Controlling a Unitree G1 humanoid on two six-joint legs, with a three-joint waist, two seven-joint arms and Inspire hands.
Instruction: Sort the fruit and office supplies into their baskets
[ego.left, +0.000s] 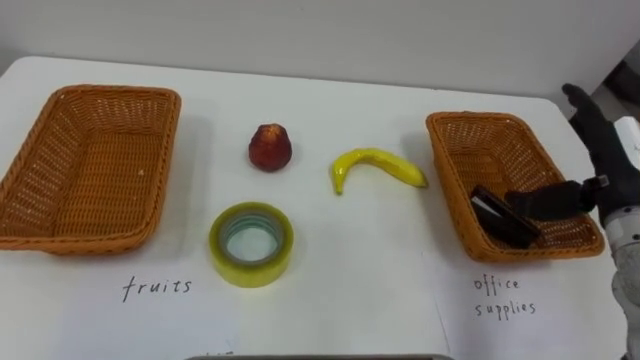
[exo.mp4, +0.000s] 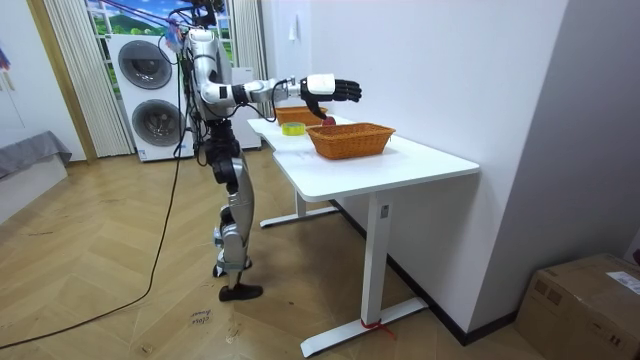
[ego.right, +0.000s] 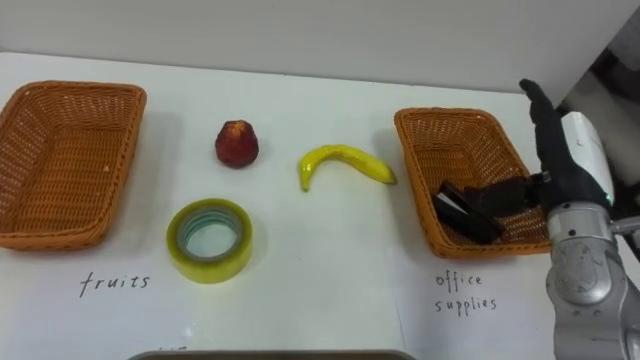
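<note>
1. The white table (ego.left: 350, 300) carries everything; in the room view the robot stands upright at its long left side, in front of two stacked washing machines (exo.mp4: 150, 95), with one arm stretched out level over the tabletop.
2. The left basket (ego.left: 95, 165), woven and orange-brown, sits at the robot's left on the table.
3. The right basket (ego.left: 490, 150), of the same weave, sits at the robot's right, well apart from the other.
4. The right hand (ego.right: 575, 150) hangs at the outer side of the right basket; its fingers are straight and point away from the robot; its thumb (ego.right: 505, 195) reaches in over the basket; the hand is open and grips nothing.
5. The yellow-green tape roll (ego.left: 250, 270) lies flat, hole up, between the baskets, nearer the left one.
6. The banana (ego.left: 378, 163) lies on the table, one tip close against the right basket's rim; whether they touch I cannot tell.
7. The red fruit (ego.left: 270, 148) stands behind the tape roll, left of the banana.
8. The black item (ego.left: 503, 217) lies in the right basket's near corner, just beside the thumb.
</note>
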